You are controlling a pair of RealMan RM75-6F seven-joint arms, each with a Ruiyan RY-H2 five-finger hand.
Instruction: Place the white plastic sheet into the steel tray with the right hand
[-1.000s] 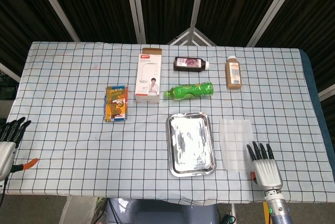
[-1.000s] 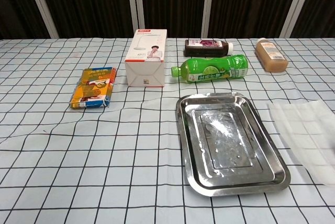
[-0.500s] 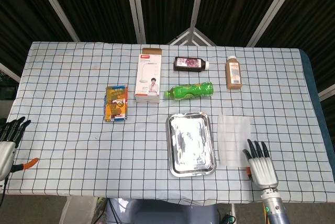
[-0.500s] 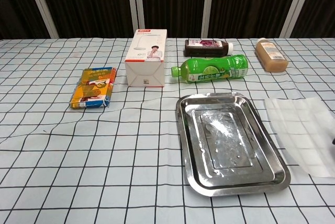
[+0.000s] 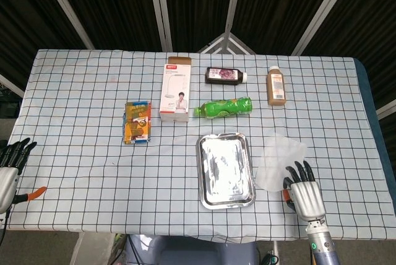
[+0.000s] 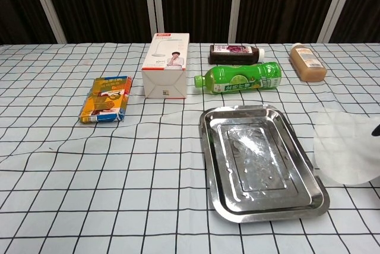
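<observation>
The white plastic sheet is lifted at its near edge and curls upward, just right of the steel tray. My right hand holds the sheet's near right corner from below, near the table's front edge. In the chest view the sheet bulges up beside the tray, and only a dark fingertip of the right hand shows at the frame's edge. The tray is shiny and holds nothing. My left hand hangs off the table's left edge with its fingers apart and nothing in them.
Behind the tray lie a green bottle, a dark bottle and a brown bottle. A white box and a colourful packet sit further left. The small orange piece at the left hand is the tip of its thumb.
The right hand has moved left and taken hold of the sheet's near edge. The sheet, flat a second ago, now bends upward and sits closer to the tray. The left hand has not moved.
</observation>
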